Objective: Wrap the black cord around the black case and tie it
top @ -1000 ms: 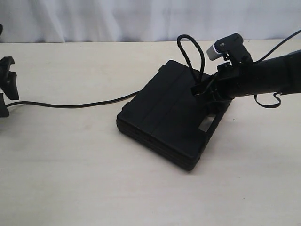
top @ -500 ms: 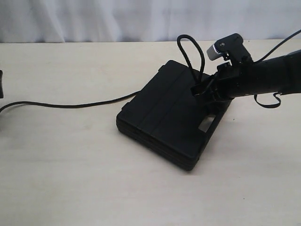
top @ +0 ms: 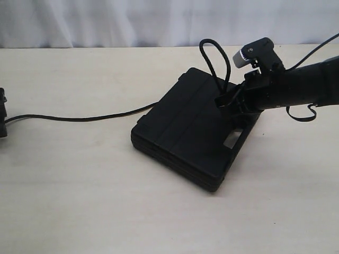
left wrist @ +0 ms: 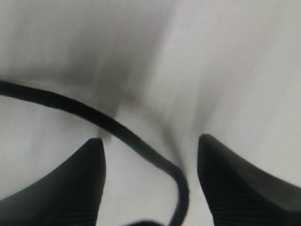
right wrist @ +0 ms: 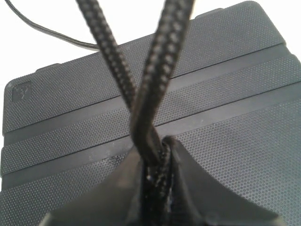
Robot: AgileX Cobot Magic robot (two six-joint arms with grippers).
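Only a sliver of the left hand (top: 2, 114) is seen at the exterior view's left edge, the rest being cut off; its wrist view is blurred, yet the two fingers (left wrist: 89, 179) are shown spread wide, with the one long, thin, braided black cord (left wrist: 56, 101) lying loose between them on the pale wood-grain worktop (top: 106, 201). From there the cord (top: 79, 118) is trailed across the worktop to the one flat, rectangular, ribbed matte black case (top: 185, 132), which lies near the middle. Above the lid (right wrist: 225, 155), the right hand (top: 228, 100) is clamped on two strands of the cord (right wrist: 160, 56), which stand up as one loop. Part of the case's handle end is hidden by the right arm. A white curtain (top: 159, 21) is hung behind.
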